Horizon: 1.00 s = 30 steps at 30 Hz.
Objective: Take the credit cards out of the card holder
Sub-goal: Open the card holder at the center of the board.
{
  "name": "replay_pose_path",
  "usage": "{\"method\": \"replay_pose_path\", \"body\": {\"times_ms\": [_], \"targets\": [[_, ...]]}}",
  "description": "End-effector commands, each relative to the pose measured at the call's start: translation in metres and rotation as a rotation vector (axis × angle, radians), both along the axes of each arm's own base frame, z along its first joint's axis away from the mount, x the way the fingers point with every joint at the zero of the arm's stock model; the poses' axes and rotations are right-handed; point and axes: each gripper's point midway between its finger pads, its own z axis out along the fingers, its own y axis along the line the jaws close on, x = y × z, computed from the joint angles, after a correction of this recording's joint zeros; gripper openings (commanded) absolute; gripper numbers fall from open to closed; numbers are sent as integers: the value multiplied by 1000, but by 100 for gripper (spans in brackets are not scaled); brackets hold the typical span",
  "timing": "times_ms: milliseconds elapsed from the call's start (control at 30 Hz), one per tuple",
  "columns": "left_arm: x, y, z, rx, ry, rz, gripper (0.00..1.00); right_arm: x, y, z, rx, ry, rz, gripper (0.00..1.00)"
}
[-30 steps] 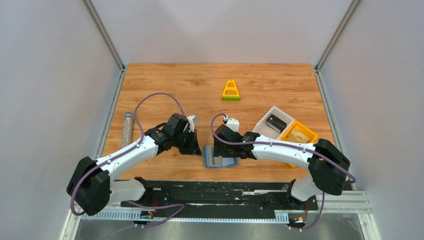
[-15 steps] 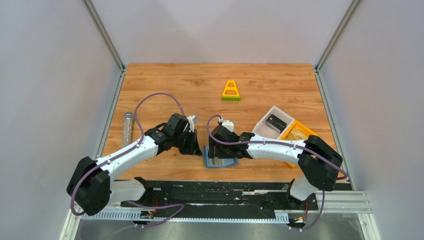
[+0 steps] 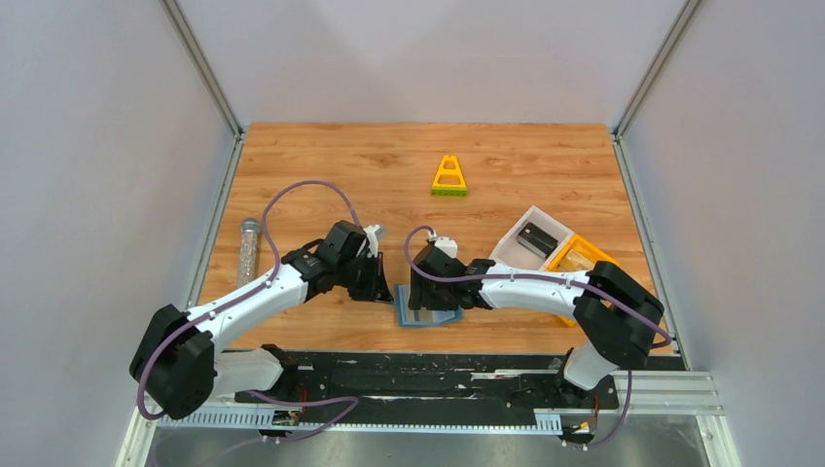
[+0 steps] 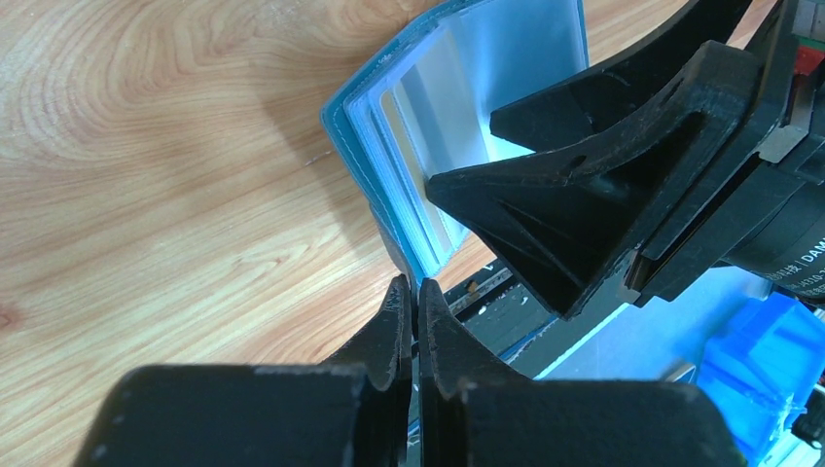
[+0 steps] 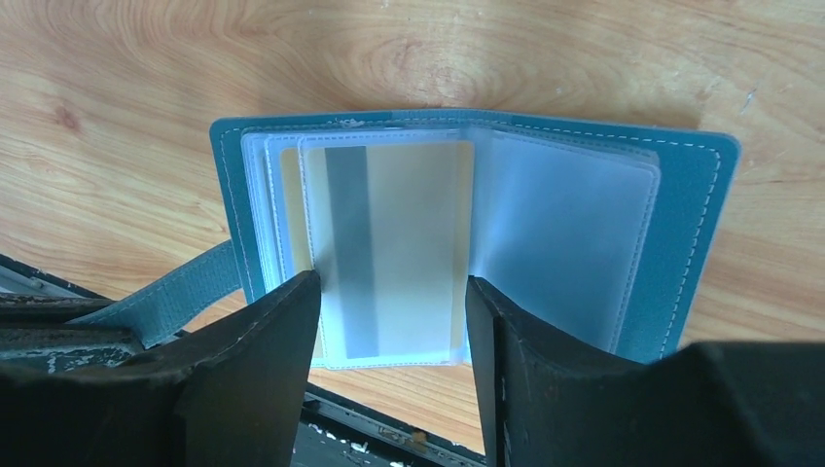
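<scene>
**Top view:** the card holder [image 3: 428,312] is shown lying open on the counter [image 3: 389,165] near its front edge, just beside the left hand [image 3: 377,285] and beneath the right hand [image 3: 425,295]. **Left wrist view:** the left hand's fingers [image 4: 389,331] are seen pressed together at the holder's near edge. Whether the strap is nipped between them cannot be told. The clear sleeves [image 4: 457,117] are fanned out from the spine. **Right wrist view:** the right hand's fingers are held apart, one to either side of a sleeve containing a pale gold card [image 5: 394,248] with a grey stripe. A yellowish card [image 5: 289,209] is glimpsed behind it, and nothing is gripped. The tab [image 5: 165,302] is seen running off the left cover. **Handling:** the credit cards are judged light, stiff and smooth, and the sleeves limp and slippery. A card is best pinched by whichever edge is left exposed at the sleeve mouth. The soft cover should be pinned meanwhile, since the whole holder may otherwise be lifted with it.
</scene>
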Motion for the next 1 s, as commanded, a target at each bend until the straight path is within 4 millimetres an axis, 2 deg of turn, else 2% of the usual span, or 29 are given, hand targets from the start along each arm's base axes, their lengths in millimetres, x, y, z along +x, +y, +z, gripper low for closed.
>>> {"method": "replay_pose_path", "body": {"times_ms": [0, 533, 733, 967], "targets": [[7, -5, 14, -33, -50, -12, 0, 7, -9, 1, -23, -31, -44, 57], [6, -5, 11, -33, -42, -8, 0, 10, -27, 19, -73, -85, -100, 56], [6, -7, 11, -38, -38, -12, 0, 7, 0, 33, 22, -105, 12, 57], [5, -6, 11, -38, -38, -11, 0, 7, 15, 26, 55, -87, 56, 62]]}}
